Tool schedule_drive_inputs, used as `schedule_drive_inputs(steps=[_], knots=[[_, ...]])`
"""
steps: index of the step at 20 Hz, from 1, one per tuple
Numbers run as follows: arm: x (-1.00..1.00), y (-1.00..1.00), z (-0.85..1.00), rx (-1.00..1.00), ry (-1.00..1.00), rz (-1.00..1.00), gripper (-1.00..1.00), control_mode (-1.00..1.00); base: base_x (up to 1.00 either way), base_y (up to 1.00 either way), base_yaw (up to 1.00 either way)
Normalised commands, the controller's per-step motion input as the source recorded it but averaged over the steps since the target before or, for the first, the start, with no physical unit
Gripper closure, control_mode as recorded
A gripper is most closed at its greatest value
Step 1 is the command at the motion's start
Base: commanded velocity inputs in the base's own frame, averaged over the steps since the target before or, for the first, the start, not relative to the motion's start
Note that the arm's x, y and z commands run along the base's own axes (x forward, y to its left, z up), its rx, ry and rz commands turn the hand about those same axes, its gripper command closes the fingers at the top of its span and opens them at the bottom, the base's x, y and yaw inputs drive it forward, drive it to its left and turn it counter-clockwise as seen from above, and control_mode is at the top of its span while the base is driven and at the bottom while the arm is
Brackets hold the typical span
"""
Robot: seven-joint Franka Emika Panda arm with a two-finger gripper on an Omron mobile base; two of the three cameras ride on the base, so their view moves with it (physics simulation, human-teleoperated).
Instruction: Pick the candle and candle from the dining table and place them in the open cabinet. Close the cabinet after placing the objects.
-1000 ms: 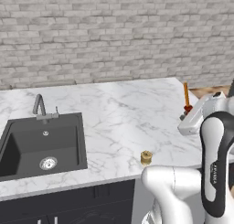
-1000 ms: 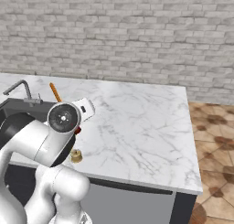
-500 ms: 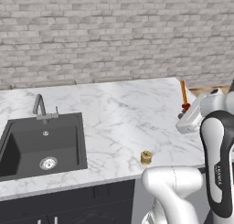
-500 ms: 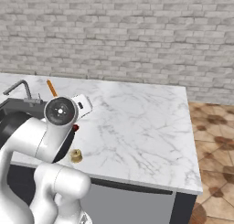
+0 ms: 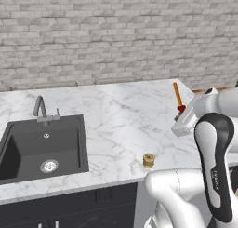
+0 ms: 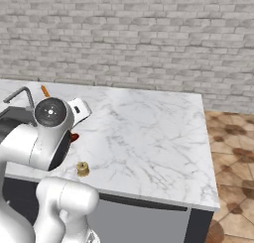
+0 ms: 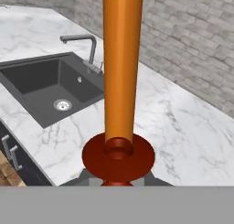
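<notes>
A: Starting far left, the black sink (image 5: 42,145) and its metal tap (image 5: 40,107) sit just as they did a second back, set into the dining table (image 5: 121,115).

B: And the little brass candle (image 5: 148,160), near the front edge?

A: Not budged. It stands alone on the marble, well apart from the sink, just ahead of the robot's white shoulder. That one's waiting its turn.

B: So the action is on the right.

A: All of it. The orange taper candle (image 5: 176,93) with its dark red holder is in the gripper (image 5: 182,111), which is clenched on the base of it (you can see the stick rising straight up the middle of the hand view, red collar at the bottom). Over the last second the hand has swung and lifted; in the right base view the taper (image 6: 45,91) now pokes out further left, close to the tap, where before it sat nearer the middle of the counter edge.

B: Clear of the table, then?

A: I'd judge so; the holder (image 6: 74,137) hangs above the marble rather than resting on it, though the arm hides part of the gap.

B: Meaning?

A: First pick looks done. What's left, by my reckoning: carry it to the cabinet, come back for the brass one, shut the door. The taper is tall and gripped low, so a tilt in transit is the risk.
</notes>
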Motion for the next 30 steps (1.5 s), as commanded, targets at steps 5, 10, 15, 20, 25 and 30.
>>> schedule_drive_inputs(steps=[5, 10, 15, 20, 25, 30], knots=[[0.0, 0.17, 0.0, -0.05, 0.02, 0.0, 1.0, -1.0, 0.0, 0.0, 0.0], [0.0, 0.06, 0.0, -0.02, 0.0, 0.0, 1.0, -1.0, 0.0, 0.0, 0.0], [0.0, 0.0, 0.0, 0.0, 0.0, 0.0, 1.0, 1.0, -0.09, 0.0, 0.0], [0.0, 0.0, 0.0, 0.0, 0.0, 0.0, 1.0, 1.0, -0.33, 0.0, -0.03], [0.0, 0.0, 0.0, 0.0, 0.0, 0.0, 1.0, 1.0, -0.36, 0.0, -0.04], [0.0, 0.0, 0.0, 0.0, 0.0, 0.0, 1.0, 1.0, -0.35, 0.0, -0.1]])
